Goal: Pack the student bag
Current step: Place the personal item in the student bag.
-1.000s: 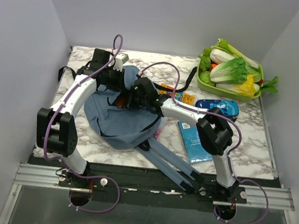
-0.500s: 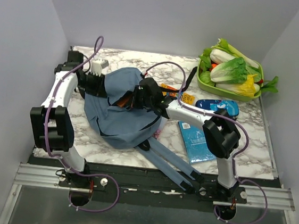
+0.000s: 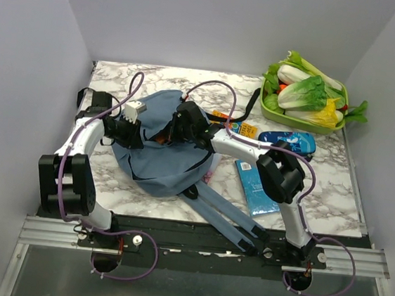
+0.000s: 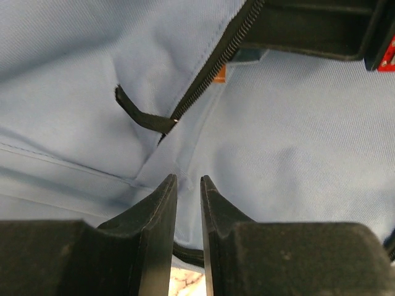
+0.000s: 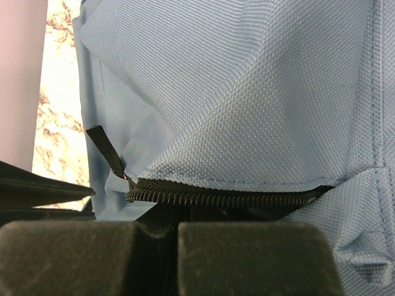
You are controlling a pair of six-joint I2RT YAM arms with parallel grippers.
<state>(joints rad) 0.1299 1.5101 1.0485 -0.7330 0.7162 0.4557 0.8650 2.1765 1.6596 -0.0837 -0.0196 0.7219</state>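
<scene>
The student bag, dusty blue with black trim, lies left of centre on the marble table, its two straps trailing toward the near edge. My left gripper sits at the bag's left side; in the left wrist view its jaws stand narrowly apart just short of the blue cloth, with nothing between them. A black pull strap hangs off the zipper. My right gripper is on top of the bag, shut on the zipper edge; the fingertips are hidden under it.
A green tray of leafy vegetables stands at the back right. A blue pouch, a blue book and a small orange-yellow pack lie right of the bag. Grey walls close in left, back and right.
My left gripper came nearer along the bag's left side and opened a little. My right gripper closed on the zipper edge and stayed in about the same place.
</scene>
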